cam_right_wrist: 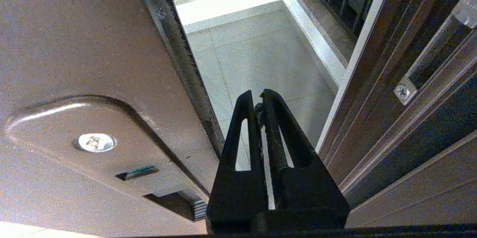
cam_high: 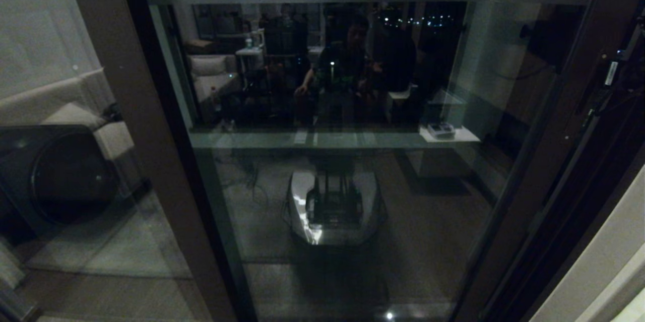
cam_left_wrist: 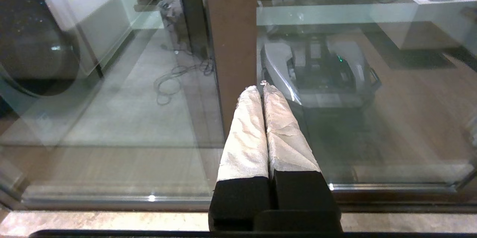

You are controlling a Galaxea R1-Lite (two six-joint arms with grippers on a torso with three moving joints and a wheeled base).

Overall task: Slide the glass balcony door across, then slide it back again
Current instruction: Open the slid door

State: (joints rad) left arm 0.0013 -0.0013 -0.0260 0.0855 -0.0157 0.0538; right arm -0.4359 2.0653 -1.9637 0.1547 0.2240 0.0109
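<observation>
R end effector, fingers together & empty, sits in the narrow gap between the glass balcony door stile w/ its recessed handle and the dark jamb; tiled balcony floor shows thru the gap. L end effector, padded fingers pressed together, hangs low before the door's other brown stile. Door fills the head view, nearly closed.

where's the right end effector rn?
Right wrist view: right end effector, shut, points into the narrow gap between the glass balcony door edge and the door jamb.
</observation>
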